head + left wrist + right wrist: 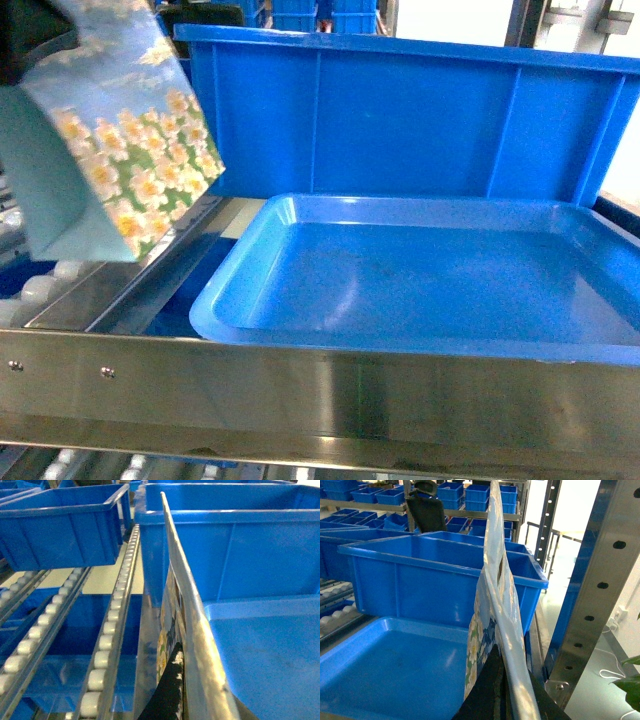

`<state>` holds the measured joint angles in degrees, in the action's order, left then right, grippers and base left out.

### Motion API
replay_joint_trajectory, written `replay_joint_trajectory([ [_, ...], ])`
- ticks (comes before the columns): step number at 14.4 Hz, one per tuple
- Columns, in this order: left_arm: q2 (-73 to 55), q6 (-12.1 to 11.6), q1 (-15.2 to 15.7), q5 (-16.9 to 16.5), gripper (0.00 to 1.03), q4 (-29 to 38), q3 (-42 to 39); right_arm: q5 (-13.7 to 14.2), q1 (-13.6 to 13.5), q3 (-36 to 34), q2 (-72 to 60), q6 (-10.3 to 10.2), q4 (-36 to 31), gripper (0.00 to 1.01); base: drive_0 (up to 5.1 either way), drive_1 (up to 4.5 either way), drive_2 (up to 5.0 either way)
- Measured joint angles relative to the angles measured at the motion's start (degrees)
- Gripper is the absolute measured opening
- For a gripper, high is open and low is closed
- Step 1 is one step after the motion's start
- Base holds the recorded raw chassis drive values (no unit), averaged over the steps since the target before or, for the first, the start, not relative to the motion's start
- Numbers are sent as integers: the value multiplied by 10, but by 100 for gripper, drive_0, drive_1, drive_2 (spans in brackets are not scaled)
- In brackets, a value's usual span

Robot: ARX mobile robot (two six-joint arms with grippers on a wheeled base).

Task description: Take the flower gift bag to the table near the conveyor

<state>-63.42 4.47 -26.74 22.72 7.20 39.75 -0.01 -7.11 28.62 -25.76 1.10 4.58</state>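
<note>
Flower bag held up beside the blue tray

My left gripper point(169, 692) is closed on the flower gift bag point(120, 150), which hangs tilted to the left of the blue tray point(420, 270), above the conveyor point(107, 645). My right gripper point(492, 692) seems to pinch a daisy-printed edge too. No desk is in view, so I should lift high and turn slowly.

The head camera looked down over the steel rail point(320, 385) at the blue tray point(420, 280). Both wrist cameras sat close against a flower gift bag point(175, 630), facing the far blue bin point(440, 585), which all views shared.
</note>
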Motion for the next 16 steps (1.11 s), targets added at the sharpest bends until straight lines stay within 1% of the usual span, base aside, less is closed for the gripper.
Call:
replay_joint_trajectory([
  [1, 48, 0, 11, 9, 2, -12, -38, 0, 0, 0, 0, 0, 0, 2, 0, 0, 0],
  [2, 85, -2, 24, 10, 2, -22, -68, 0, 0, 0, 0, 0, 0, 2, 0, 0, 0],
  [3, 119, -7, 37, 5, 2, -20, -97, 0, 0, 0, 0, 0, 0, 2, 0, 0, 0],
  [4, 136, -16, 47, -1, 2, -14, -109, 0, 0, 0, 0, 0, 0, 2, 0, 0, 0],
  [8, 136, -24, 44, -12, 2, -11, -108, 2, 0, 0, 0, 0, 2, 2, 0, 0, 0],
  [14, 137, -24, 45, -9, 2, -11, -108, 2, 0, 0, 0, 0, 0, 2, 0, 0, 0],
  [16, 136, -24, 45, -9, 2, -11, -108, 2, 0, 0, -1, 0, 1, 2, -448, 65, 411],
])
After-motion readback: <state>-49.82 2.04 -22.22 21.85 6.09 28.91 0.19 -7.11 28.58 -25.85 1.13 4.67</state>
